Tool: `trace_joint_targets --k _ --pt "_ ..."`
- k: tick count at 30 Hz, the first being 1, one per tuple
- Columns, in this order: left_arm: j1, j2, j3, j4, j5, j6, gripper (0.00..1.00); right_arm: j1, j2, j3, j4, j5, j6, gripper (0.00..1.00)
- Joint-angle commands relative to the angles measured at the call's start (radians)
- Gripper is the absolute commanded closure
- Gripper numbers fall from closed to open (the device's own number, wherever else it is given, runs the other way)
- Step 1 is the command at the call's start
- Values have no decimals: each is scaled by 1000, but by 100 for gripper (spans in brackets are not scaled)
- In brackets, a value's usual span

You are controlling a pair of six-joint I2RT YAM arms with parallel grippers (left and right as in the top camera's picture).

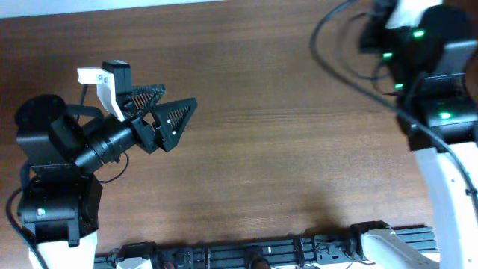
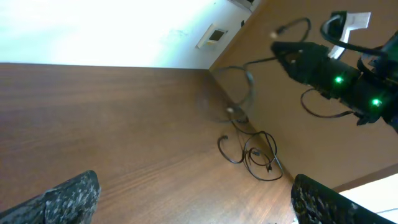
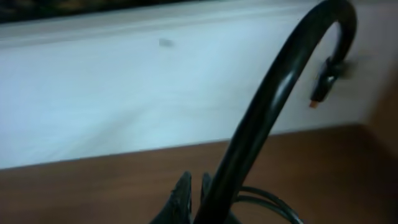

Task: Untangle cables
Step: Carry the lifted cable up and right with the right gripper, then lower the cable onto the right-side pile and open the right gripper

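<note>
My R end effector (image 3: 194, 190) is clamped on one cable (image 3: 273, 106), plug end (image 3: 320, 87) up. Other cables (image 2: 256, 155) lie looped on bench (image 2: 93, 112) nearby. L end effector (image 1: 178, 96) wide apart, empty. Step: freeing one strand. Next, I reckon: L pins bundle, R draws away.

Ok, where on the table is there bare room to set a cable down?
The wide middle of the table, between the open left gripper and the right arm, is bare. So is the near strip before the rail. Crowded: by the right arm, where loose cables lie near the right gripper, shut on one cable.
</note>
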Motion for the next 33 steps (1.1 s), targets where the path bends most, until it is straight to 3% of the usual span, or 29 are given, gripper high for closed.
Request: trace_joint_targets --k 1,4,14,24,33 --pt "1 -8 10 2 12 -7 1 -166 -14 26 -44 49 -85 96" --pt "1 -8 10 1 12 -7 1 -307 -8 26 -61 57 -141 96" --pt "1 -6 9 -58 14 -2 1 -466 111 25 -41 121 -149 96" --pt "1 -6 9 -57 11 -2 1 -748 216 26 -37 116 -149 96" --pt "1 -6 9 -58 22 -3 1 -856 346 26 -8 118 -148 96"
